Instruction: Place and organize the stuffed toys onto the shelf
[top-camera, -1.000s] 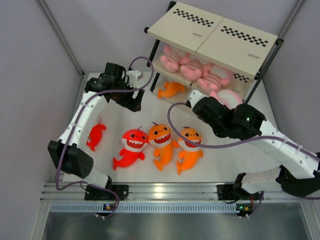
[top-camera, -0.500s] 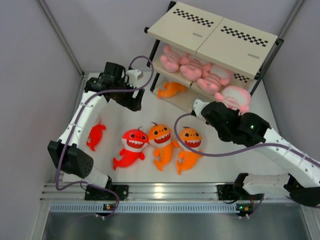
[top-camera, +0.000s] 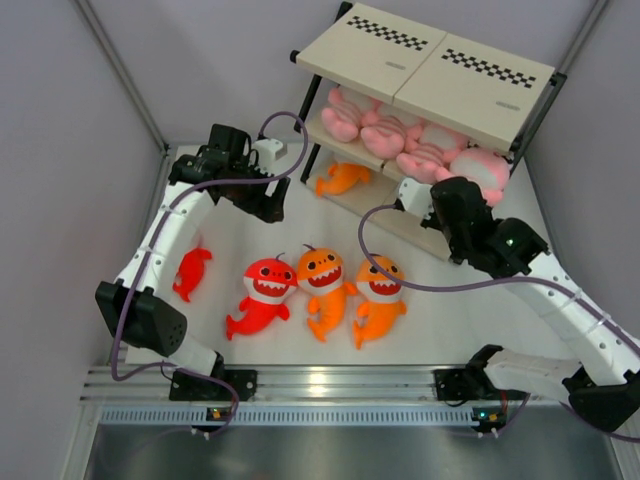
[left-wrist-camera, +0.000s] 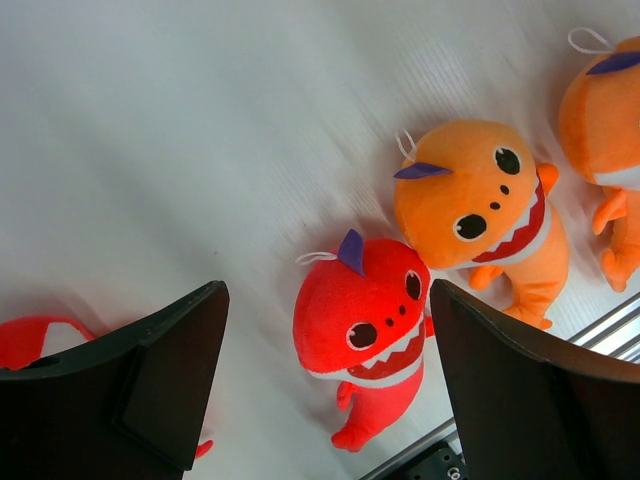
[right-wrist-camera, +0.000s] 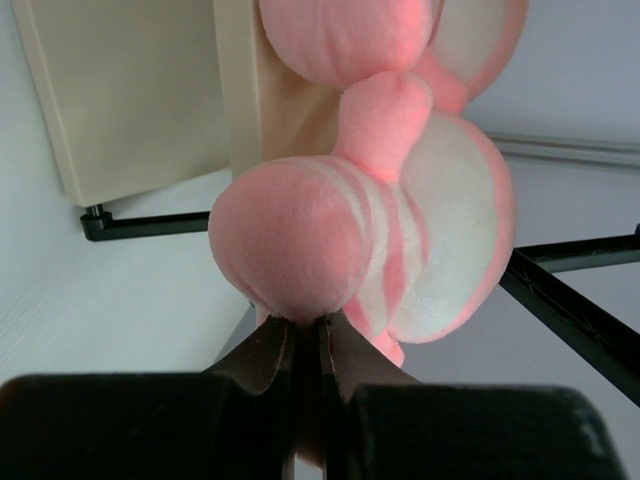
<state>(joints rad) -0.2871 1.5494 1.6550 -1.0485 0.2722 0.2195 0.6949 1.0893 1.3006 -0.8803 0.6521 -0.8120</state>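
Right claw (right-wrist-camera: 305, 335) clenched on pink striped plush (right-wrist-camera: 350, 240), at right end of shelf (top-camera: 430, 70) middle tier, upper right of top view. Left claw (left-wrist-camera: 328, 300) spread wide above red shark (left-wrist-camera: 365, 325) on surface (left-wrist-camera: 150, 120).

White table (top-camera: 300, 225), matte, evenly lit. Plain grey walls (top-camera: 60, 150) on its left, back and right. Aluminium rail (top-camera: 330, 382) along its near edge, grey metal panel (top-camera: 330, 450) below that.
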